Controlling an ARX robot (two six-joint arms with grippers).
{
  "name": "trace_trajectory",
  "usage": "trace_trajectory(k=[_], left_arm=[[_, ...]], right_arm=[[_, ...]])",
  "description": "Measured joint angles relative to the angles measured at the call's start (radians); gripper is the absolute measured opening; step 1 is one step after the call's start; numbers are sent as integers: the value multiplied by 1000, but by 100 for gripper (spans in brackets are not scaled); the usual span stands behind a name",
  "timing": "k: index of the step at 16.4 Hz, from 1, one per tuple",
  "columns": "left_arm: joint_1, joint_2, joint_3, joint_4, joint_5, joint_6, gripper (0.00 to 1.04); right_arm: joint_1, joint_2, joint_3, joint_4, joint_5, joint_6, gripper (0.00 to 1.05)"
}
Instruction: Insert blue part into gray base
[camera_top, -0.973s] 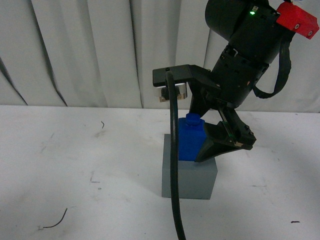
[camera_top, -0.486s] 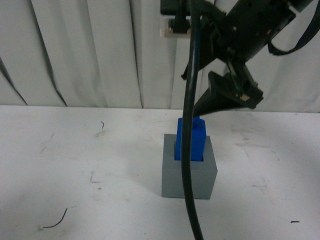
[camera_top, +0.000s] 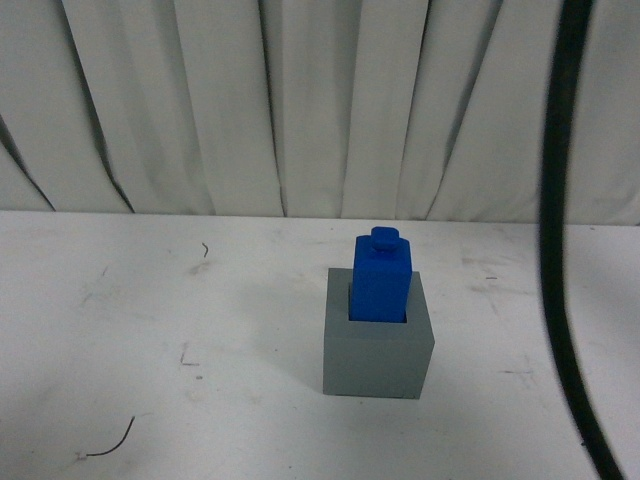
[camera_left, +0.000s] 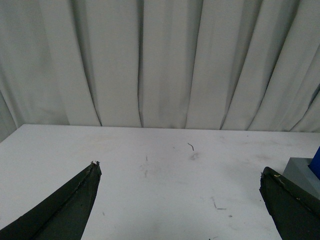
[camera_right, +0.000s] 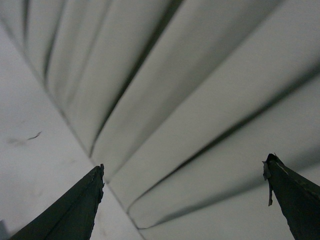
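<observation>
Blue part (camera_top: 381, 277) upright in gray base (camera_top: 378, 352), knob up, mid table (camera_top: 150, 320). Apart from both tools: left tool (camera_left: 180, 200) spread wide, empty, well above table, back from base; right tool (camera_right: 185, 200) spread wide, empty, facing curtain (camera_right: 190, 100). Bare table all round base; black cable (camera_top: 560, 250) hanging rightward.

Blue part (camera_top: 381, 278) stood upright, knob on top, seated in the recess of the gray base (camera_top: 378, 352). Both sat just right of frame center, lower half.
</observation>
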Motion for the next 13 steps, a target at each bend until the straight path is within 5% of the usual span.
trace_trajectory(k=[1, 2, 3, 5, 8, 13], left_arm=[[0, 0, 0, 0, 0, 0, 98], [0, 0, 0, 0, 0, 0, 98], [0, 0, 0, 0, 0, 0, 98], [0, 0, 0, 0, 0, 0, 98], [0, 0, 0, 0, 0, 0, 98], [0, 0, 0, 0, 0, 0, 98]], right_arm=[[-16, -89, -132, 186, 148, 154, 94], [-33, -223, -313, 310, 399, 357, 79], [-60, -371, -483, 346, 528, 532, 66], [-164, -726, -807, 224, 508, 699, 38], [-161, -1320, -1073, -149, 490, 743, 2], [-161, -1518, -1187, -140, 491, 745, 2]])
